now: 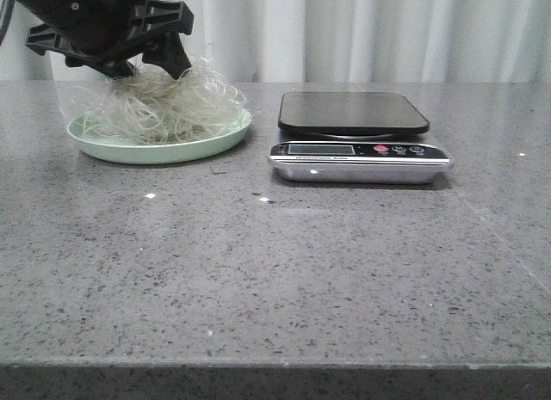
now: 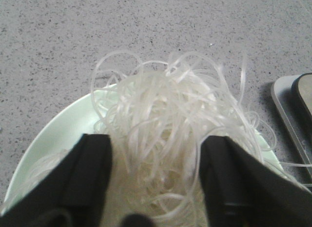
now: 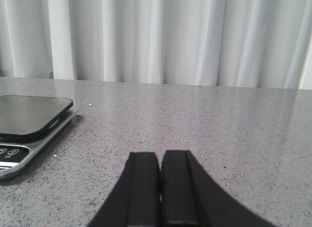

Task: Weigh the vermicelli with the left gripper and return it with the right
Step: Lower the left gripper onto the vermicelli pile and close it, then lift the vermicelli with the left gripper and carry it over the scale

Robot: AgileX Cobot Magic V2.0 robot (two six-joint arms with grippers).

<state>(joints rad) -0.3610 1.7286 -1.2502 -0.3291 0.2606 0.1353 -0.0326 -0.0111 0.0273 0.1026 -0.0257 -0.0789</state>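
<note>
The vermicelli (image 1: 172, 106) is a fluffy mound of whitish curly strands on a pale green plate (image 1: 164, 151) at the back left of the table. My left gripper (image 1: 151, 70) is down on top of the mound. Its jaws stand wide open, one finger (image 2: 90, 173) on each side, with strands (image 2: 165, 105) filling the gap between them; the plate's rim (image 2: 58, 129) shows beside them. My right gripper (image 3: 159, 158) is shut and empty, low over bare table to the right of the scale; it is outside the front view.
A kitchen scale (image 1: 353, 114) with a black platform and a silver front with display and buttons stands right of the plate, also in the right wrist view (image 3: 29, 114) and at the edge of the left wrist view (image 2: 297, 105). A white curtain hangs behind the grey speckled table.
</note>
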